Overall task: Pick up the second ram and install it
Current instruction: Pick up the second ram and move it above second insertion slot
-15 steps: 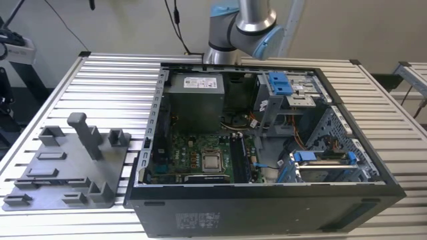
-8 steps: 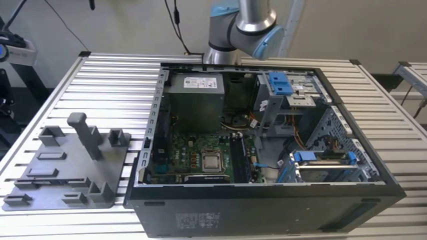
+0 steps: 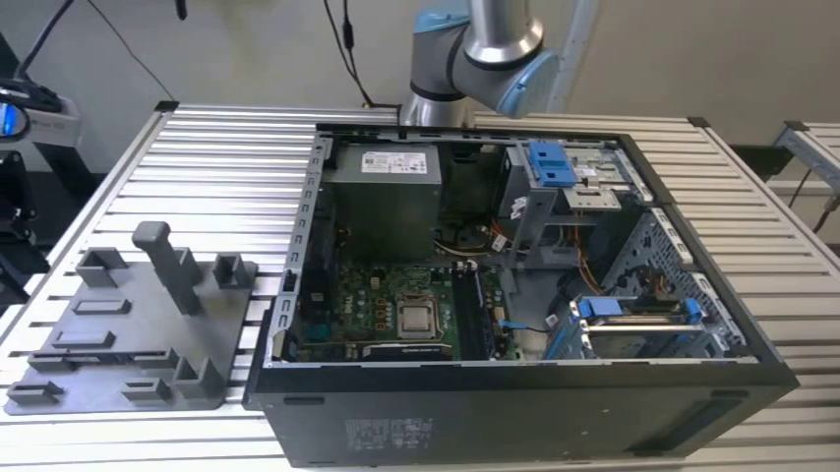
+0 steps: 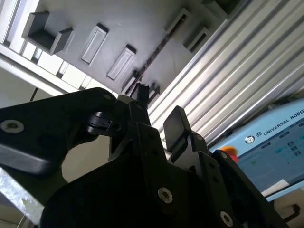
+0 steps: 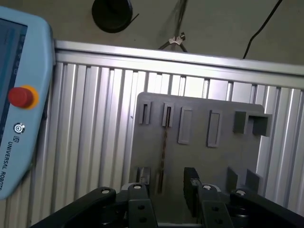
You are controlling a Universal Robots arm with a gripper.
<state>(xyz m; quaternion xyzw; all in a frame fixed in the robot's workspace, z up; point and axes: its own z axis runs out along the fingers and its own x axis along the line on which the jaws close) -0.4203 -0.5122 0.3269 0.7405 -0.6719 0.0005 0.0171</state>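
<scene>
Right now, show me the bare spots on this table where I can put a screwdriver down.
Bare slats of the table lie on the far side of the grey tray, up to the computer case; a second strip runs along the case on the exterior view's right. Crowded: the tray's holders and post, and the case's inside.

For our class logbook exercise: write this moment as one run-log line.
gripper: open, empty | second ram: on edge in grey tray | contact: none | stage: not yet picked

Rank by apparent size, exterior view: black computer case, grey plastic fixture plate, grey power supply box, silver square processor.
Largest first:
black computer case
grey plastic fixture plate
grey power supply box
silver square processor
</scene>
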